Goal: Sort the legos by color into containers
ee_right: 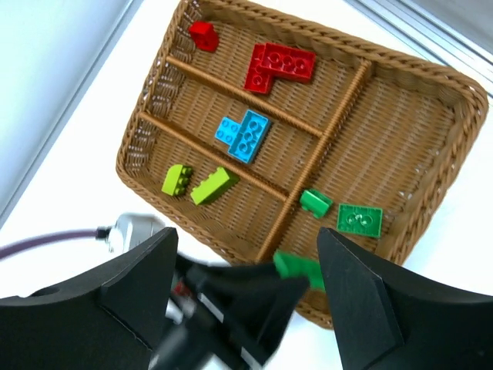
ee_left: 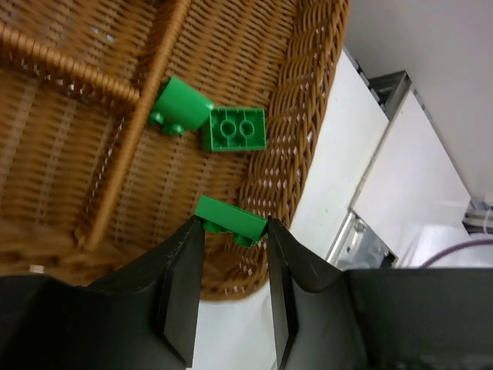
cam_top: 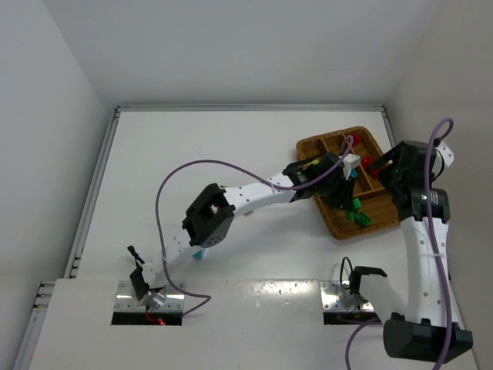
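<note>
The brown wicker tray holds three red bricks, two cyan bricks, two yellow-green bricks and two dark green bricks, each colour in its own section. My left gripper is shut on a third dark green brick and holds it above the tray's near rim, by the section with the two dark green bricks. My right gripper is open and empty, hovering high over the tray with the left gripper below it. In the top view the left gripper reaches over the tray.
A cyan brick lies on the white table beside the left arm's elbow. A purple cable loops over the table's middle. White walls close the back and sides. Metal base plates sit at the near edge.
</note>
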You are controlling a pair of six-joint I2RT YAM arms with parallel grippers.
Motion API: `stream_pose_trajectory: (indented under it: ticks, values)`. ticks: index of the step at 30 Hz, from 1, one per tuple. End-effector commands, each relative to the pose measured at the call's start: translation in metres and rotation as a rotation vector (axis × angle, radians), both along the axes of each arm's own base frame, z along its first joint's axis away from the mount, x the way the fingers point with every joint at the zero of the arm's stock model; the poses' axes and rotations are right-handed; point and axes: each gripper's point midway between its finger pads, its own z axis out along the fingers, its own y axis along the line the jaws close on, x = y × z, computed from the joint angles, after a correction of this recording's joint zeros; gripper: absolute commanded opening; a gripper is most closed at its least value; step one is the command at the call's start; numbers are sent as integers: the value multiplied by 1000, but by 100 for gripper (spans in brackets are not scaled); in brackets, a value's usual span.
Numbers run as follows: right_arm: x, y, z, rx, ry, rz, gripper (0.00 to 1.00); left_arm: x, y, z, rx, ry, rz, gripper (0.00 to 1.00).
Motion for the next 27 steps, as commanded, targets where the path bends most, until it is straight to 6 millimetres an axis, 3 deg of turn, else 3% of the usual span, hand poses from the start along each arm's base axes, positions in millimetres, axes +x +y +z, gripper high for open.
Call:
stream_pose_trajectory:
  ticks: [1, 3, 4, 7, 10, 11, 12, 13, 14, 15, 16, 17, 18, 19, 20, 21, 22, 23, 24, 25, 26, 27]
  values:
    - [-6, 0, 5, 11, 7, -19, 74, 16, -11, 14, -26, -42, 44, 35]
    - [-5, 1, 11, 18, -9, -25, 75, 17, -13, 4, -9, -41, 39, 58]
    - [-6, 1, 14, 17, -11, -25, 75, 20, -14, 10, -19, -53, 48, 74]
    - [-3, 1, 20, 23, -25, -30, 75, 21, -13, 8, -7, -61, 51, 88]
    - [-1, 0, 22, 23, -26, -30, 75, 29, 5, 17, 22, -87, 58, 92]
    - [1, 2, 23, 28, -36, -20, 75, 26, 15, 10, 60, -83, 60, 92]
    - [1, 4, 23, 34, -37, -13, 75, 24, 26, 36, 49, -114, 69, 92]
    - [5, 5, 27, 37, -58, -4, 75, 27, 41, 42, 73, -145, 75, 92]
    - [11, 12, 22, 64, -54, 32, 75, 22, 69, 13, 178, -138, 108, 92]
    - [17, 15, 16, 81, -45, 59, 75, 21, 93, 53, 147, -179, 151, 92]
    - [24, 26, 11, 120, -45, 112, 75, 25, 117, 52, 178, -191, 187, 92]
    - [30, 33, 7, 128, -30, 153, 75, 17, 153, 16, 275, -152, 206, 92]
    - [40, 40, -6, 144, 10, 195, 75, 19, 177, 15, 298, -145, 255, 90]
    - [46, 60, -15, 170, 28, 275, 76, 26, 208, 41, 259, -153, 319, 90]
    - [51, 72, -21, 179, 47, 314, 76, 17, 242, 12, 328, -105, 360, 90]
    - [54, 101, -28, 165, 73, 415, 78, 21, 265, 13, 339, -108, 420, 90]
    - [59, 114, -43, 144, 119, 443, 78, 21, 287, 13, 351, -99, 466, 90]
    - [61, 132, -49, 116, 134, 494, 78, 27, 319, 31, 334, -111, 539, 89]
    - [65, 153, -46, 84, 127, 559, 78, 24, 343, 21, 372, -100, 581, 89]
    - [63, 190, -60, 20, 173, 669, 79, 25, 373, 31, 376, -93, 658, 87]
    - [62, 208, -67, -11, 196, 726, 79, 28, 387, 25, 409, -80, 695, 87]
    - [66, 228, -64, -32, 196, 787, 79, 26, 403, 31, 399, -90, 734, 87]
